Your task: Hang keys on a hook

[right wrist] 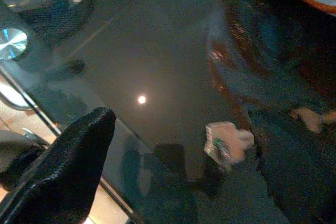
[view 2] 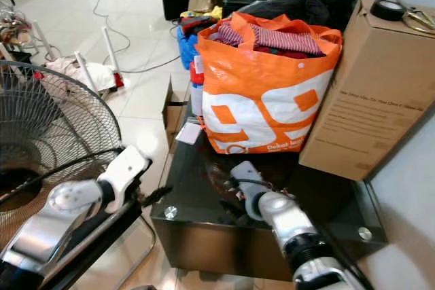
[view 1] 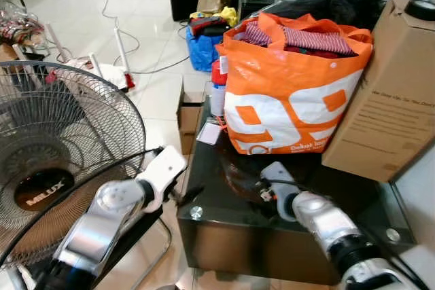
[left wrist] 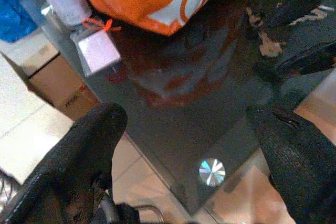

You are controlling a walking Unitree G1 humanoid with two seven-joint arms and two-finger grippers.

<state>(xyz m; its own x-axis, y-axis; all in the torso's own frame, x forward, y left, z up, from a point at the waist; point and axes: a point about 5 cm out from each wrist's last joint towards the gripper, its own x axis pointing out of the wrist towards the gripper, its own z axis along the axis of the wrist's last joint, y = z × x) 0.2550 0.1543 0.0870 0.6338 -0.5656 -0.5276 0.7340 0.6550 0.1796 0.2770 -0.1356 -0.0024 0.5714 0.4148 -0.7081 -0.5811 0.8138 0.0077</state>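
Between the right gripper's two black fingers, spread wide and holding nothing, lies a small pale tag with green print on the dark glass table, probably the key fob, though no metal keys can be made out. The spread suits a straddling descent onto so flat an object. Opposite, the left gripper hovers at the table's near corner, fingers equally wide and empty (likely just waiting). Beyond stand an orange bag stuffed with clothes, a cardboard box and a floor fan; no hook can be picked out here.
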